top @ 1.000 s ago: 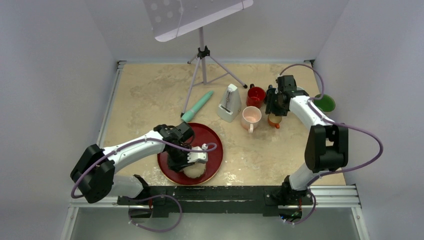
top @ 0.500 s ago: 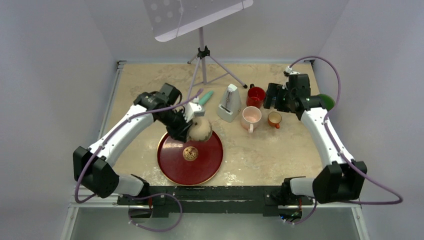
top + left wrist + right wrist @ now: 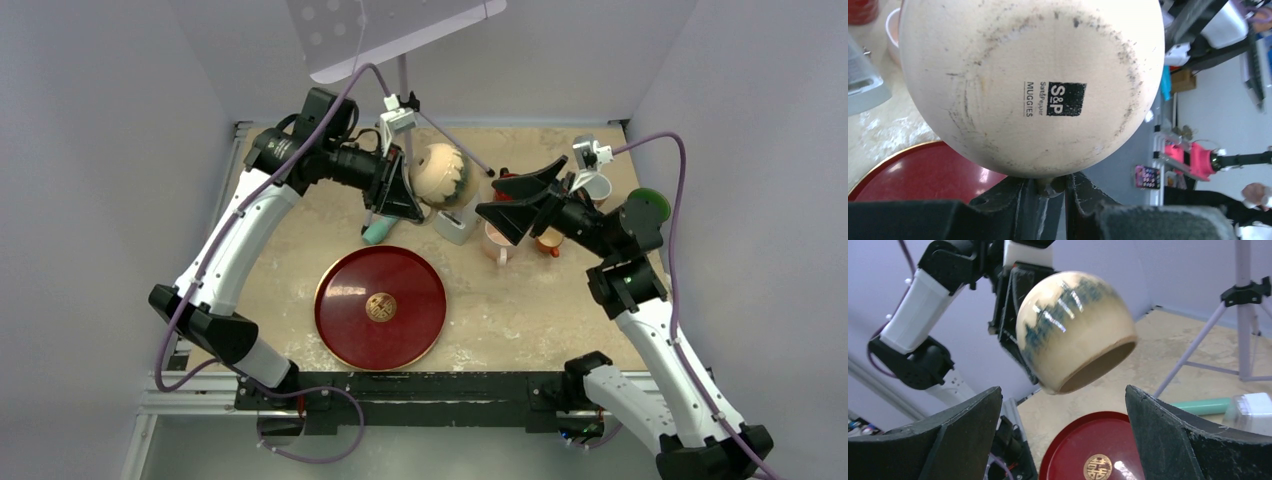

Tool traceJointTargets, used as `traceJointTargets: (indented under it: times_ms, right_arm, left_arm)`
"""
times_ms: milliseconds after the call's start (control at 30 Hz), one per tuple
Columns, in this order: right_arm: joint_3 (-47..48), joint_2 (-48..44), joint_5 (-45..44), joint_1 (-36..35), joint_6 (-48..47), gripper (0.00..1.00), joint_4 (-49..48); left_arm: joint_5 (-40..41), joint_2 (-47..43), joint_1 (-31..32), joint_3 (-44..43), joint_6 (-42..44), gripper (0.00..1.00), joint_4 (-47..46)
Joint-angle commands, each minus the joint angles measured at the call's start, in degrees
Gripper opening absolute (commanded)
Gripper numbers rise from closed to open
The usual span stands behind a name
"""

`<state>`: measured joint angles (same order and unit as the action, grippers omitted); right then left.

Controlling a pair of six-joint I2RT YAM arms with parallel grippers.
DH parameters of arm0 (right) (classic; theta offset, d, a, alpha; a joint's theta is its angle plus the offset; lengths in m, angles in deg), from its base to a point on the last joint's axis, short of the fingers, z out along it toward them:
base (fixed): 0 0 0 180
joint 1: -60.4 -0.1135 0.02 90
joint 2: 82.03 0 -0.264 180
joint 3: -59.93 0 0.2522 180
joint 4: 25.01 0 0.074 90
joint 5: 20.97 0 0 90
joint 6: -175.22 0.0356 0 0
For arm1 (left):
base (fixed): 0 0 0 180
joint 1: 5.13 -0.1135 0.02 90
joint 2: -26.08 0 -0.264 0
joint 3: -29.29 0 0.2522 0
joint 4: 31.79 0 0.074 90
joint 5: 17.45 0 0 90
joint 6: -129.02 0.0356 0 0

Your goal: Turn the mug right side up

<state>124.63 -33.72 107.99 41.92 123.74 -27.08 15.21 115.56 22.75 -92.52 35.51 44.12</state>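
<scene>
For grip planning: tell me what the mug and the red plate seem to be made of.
Mug: likely glazed ceramic; glossy highlights on its side, matte scuffed base with a printed stamp. Plate: lacquer or plastic, cannot tell which; smooth red sheen.

The tabletop (image 3: 545,315) is a beige, mottled slab with a metal rail along its left side and near edge. A round red plate (image 3: 345,300) lies flat on it towards the near side, with a gold emblem at its centre. Just beyond the plate lies a teal cylinder (image 3: 378,232) on its side. To its right stands a pale metronome (image 3: 456,226). Further right are a pink cup (image 3: 493,245) and a small orange cup (image 3: 548,243), close together. A red cup (image 3: 503,179) stands behind them, mostly hidden. A green round thing (image 3: 650,204) sits at the right edge. A tripod (image 3: 1247,294) stands at the far side.
</scene>
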Motion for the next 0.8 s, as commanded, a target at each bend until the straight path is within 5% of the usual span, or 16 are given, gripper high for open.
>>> traceJointTargets:
  times_ms: [0, 333, 400, 467, 500, 533, 567, 600, 633, 767]
  right_arm:
    - [-3.6, -0.1, 4.6, -0.3, 10.8, 0.96, -15.2]
    - [0.9, 6.8, -2.2, -6.3, 20.2, 0.67, -29.5]
    - [1.7, 6.5, -4.7, -6.3, 20.1, 0.41, -29.0]
    - [2.7, 5.0, -8.5, -6.3, 18.8, 0.00, -24.4]
    - [3.2, 4.2, -11.4, -6.2, 17.8, 0.00, -20.9]
    - [4.2, 3.2, -13.8, -6.0, 16.3, 0.00, -16.1]
    - [5.6, 2.2, -16.4, -5.2, 14.4, 0.00, -9.6]
    - [7.3, 1.7, -19.4, -4.6, 11.8, 0.00, -2.5]
    - [9.3, 1.3, -23.0, -3.7, 9.5, 0.00, 5.2]
    - [17.1, 3.2, -36.6, 3.0, 0.8, 0.00, 33.7]
  left_arm:
    - [-5.8, 1.5, 0.7, -6.2, -9.3, 0.00, -9.2]
    - [-6.8, 2.7, 6.1, -5.1, -8.3, 0.00, -9.6]
    - [-7.0, 2.5, 6.1, -4.1, -8.4, 0.00, -9.9]
    - [-6.9, 2.2, 6.2, -3.2, -8.1, 0.00, -9.8]
    - [-5.9, 2.2, 6.1, -3.1, -7.4, 0.00, -8.8]
    - [-4.3, 2.2, 5.9, -3.2, -6.3, 0.15, -7.2]
    - [-2.0, 2.1, 5.5, -3.4, -5.0, 0.43, -5.5]
    - [1.1, 1.9, 5.3, -3.5, -3.5, 0.86, -2.9]
    - [4.3, 1.6, 5.0, -3.5, -1.4, 0.98, -1.2]
    - [19.5, 0.5, 4.7, -3.8, 6.1, 1.00, 4.8]
